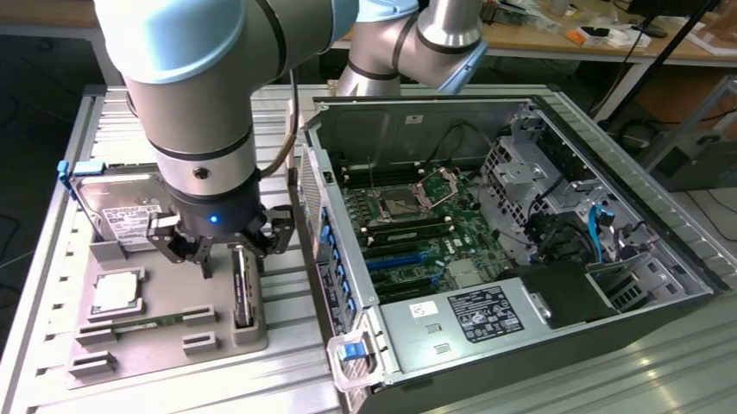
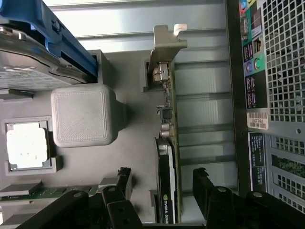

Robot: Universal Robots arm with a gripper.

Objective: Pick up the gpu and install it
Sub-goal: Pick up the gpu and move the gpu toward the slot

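The gpu (image 1: 243, 289) (image 2: 167, 191) stood on its long edge in a slot of the grey holder tray (image 1: 150, 349). It was a thin dark card with a black fan housing on one face and a pale metal bracket (image 2: 164, 45) at one end, just beside the open computer case (image 1: 461, 336).

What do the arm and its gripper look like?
The arm has thick silver-grey tubular links with pale blue joint caps and black rings. A grey cable runs beside it. The wrist is black with a glowing blue light. The gripper is black, with jointed linkage fingers.
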